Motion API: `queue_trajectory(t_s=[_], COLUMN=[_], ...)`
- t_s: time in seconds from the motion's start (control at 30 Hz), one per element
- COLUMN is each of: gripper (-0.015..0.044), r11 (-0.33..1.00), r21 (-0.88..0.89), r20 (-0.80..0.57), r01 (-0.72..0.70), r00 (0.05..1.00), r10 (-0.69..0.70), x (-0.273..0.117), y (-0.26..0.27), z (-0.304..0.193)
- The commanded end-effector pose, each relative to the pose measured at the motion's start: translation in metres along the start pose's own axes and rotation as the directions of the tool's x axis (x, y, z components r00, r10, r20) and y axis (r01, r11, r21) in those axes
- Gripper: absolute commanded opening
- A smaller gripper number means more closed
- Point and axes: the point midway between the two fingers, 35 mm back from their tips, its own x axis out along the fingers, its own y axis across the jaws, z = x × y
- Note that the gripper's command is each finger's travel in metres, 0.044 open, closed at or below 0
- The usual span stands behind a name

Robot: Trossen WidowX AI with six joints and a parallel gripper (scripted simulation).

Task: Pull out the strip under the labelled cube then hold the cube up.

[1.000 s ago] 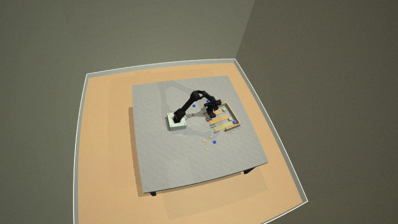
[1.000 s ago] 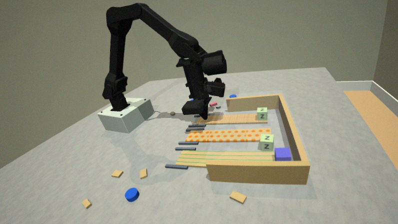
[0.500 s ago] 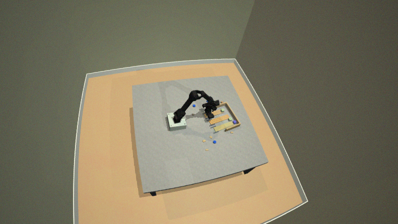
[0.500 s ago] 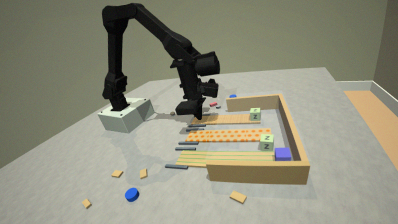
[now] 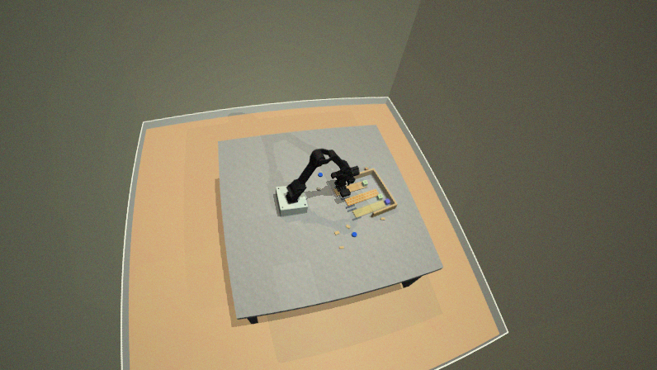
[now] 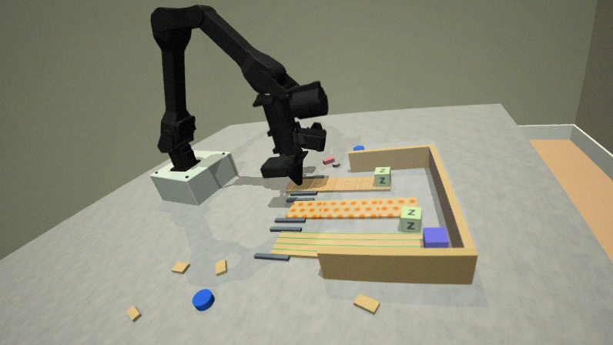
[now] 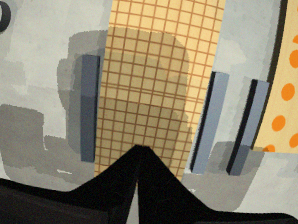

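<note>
Grid-patterned strip wants a straight, gentle drag

The tool [image 5: 344,193] [image 6: 299,182] [image 7: 141,152] is fully closed, gripping nothing, its tips at the near end of the grid-patterned strip [image 5: 356,187] [image 6: 339,184] [image 7: 160,65]; whether they touch it, I cannot tell. At that strip's far end sits the Z-marked cube [image 5: 365,182] [image 6: 382,176], apparently the target; its lookalike [image 5: 380,196] [image 6: 410,219] seems to stand beside the orange-dotted strip [image 5: 361,197] [image 6: 351,209] [image 7: 291,75]. Best to press lightly, then draw straight back towards the base, midway between the guide bars; skewing could jam it.
</note>
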Motion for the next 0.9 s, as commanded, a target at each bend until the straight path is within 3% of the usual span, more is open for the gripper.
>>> queue_trajectory(t_s=[0.0, 0.87], gripper=[0.0000, 0.0000], r11=[1.000, 1.000], r21=[0.000, 0.000], r20=[-0.018, -0.021], r01=[0.002, 0.002], r00=[1.000, 1.000], r10=[-0.002, -0.002], x=[0.003, 0.003], y=[-0.001, -0.002], z=[-0.013, -0.052])
